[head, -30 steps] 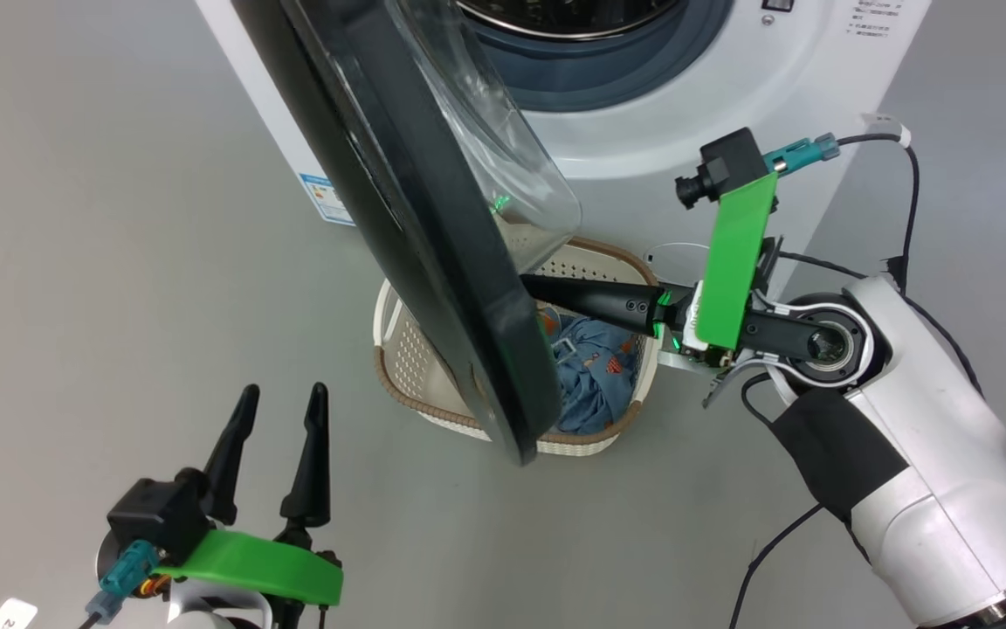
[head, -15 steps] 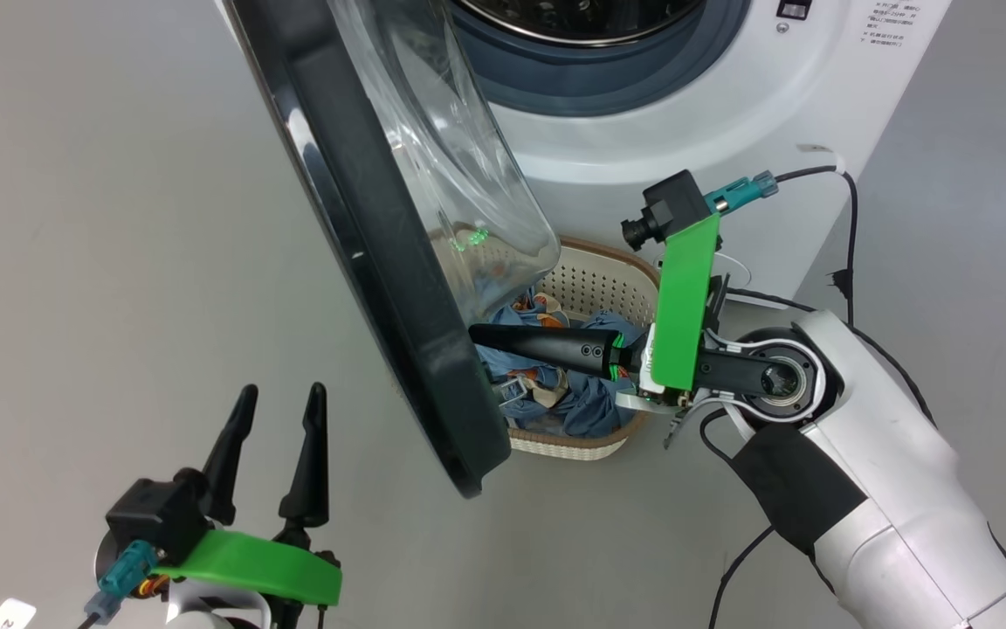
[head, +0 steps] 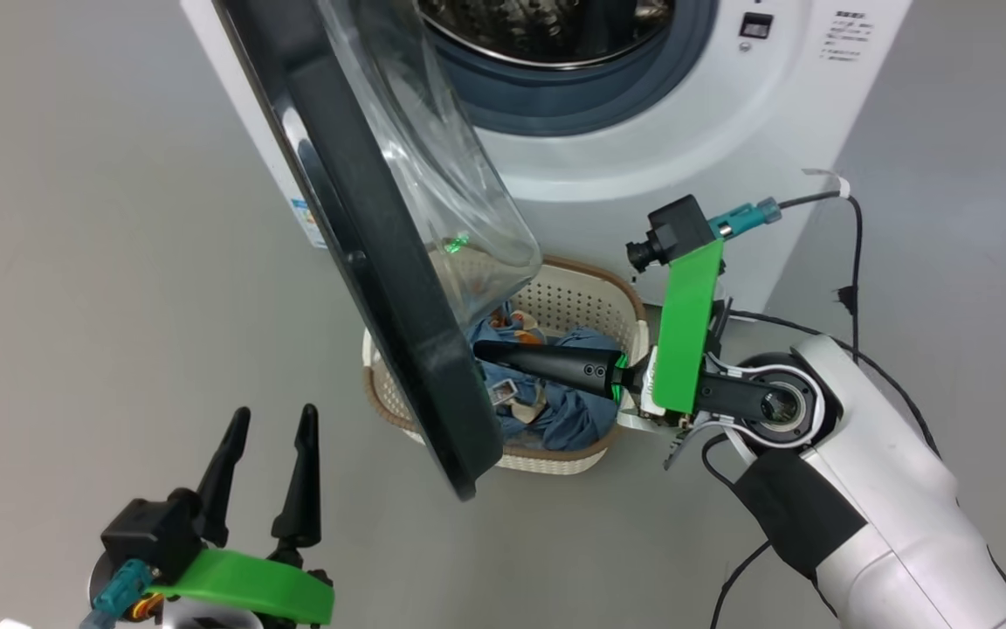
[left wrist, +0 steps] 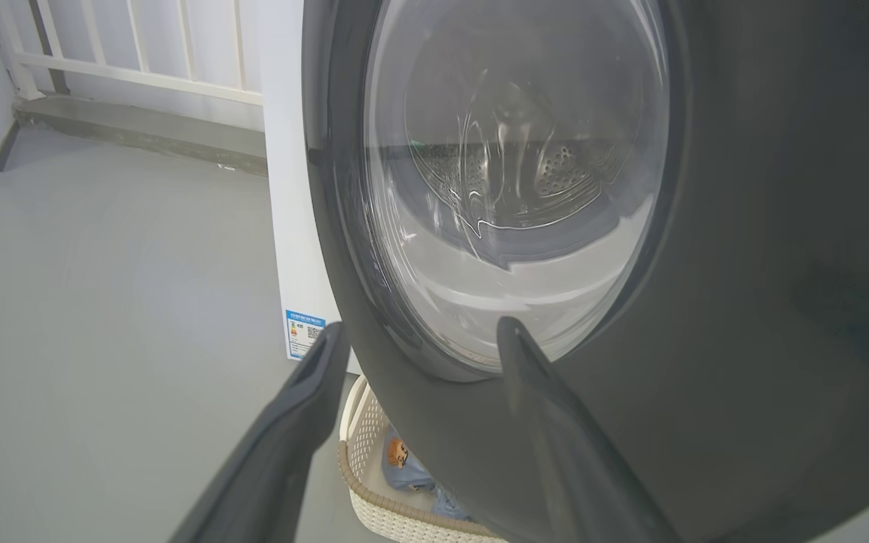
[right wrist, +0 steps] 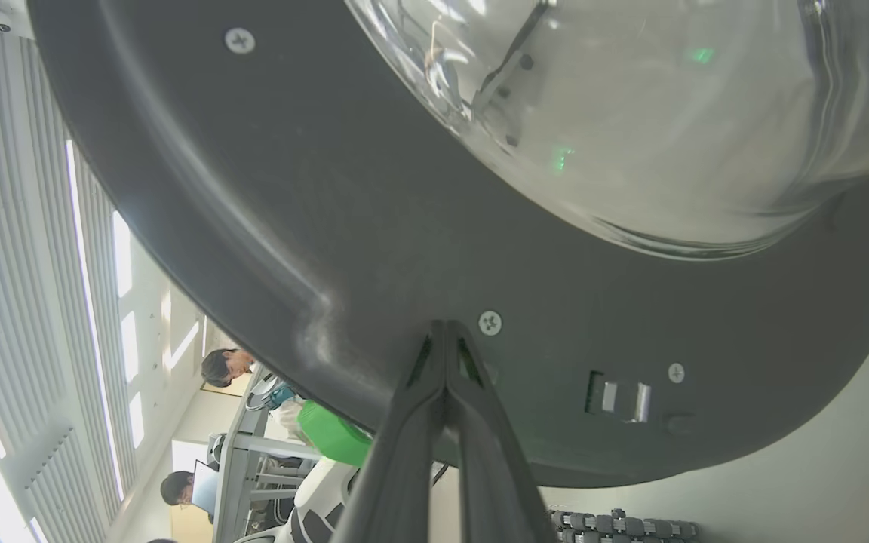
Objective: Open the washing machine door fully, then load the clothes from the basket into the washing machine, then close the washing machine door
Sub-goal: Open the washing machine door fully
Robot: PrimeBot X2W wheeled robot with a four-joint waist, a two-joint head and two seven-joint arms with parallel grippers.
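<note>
Down at the left, the left pincer (head: 274, 415) hangs low with its fingers spread and nothing between them. It is close to the outer face of the washing machine door (head: 381, 288). The door stands partly swung out, not yet fully open. If it swings wider on that side, I'd say its black rim could strike those idle fingers unless the arm gives way.

The door's lower edge hangs over the near left part of the basket (head: 590, 288), which sits on the floor right in front of the washing machine (head: 643, 175). The blue clothes (head: 568, 419) lie heaped inside it.

The right pincer (head: 481, 349) reaches across above that heap. It is clenched on nothing, and its tips are pressed to the door's inner rim beside a screw (right wrist: 489, 323). That looks to me like a push with nothing hooked. On that smooth dark plastic the tips could skid toward the glass bowl (right wrist: 668, 113) or off the rim's edge, and the door might then drift back. The arm is also low enough over the fabric that a dip could snag a garment or nudge the basket.

At the far right, a black cable (head: 857, 262) trails behind the right arm and might catch as it turns.
</note>
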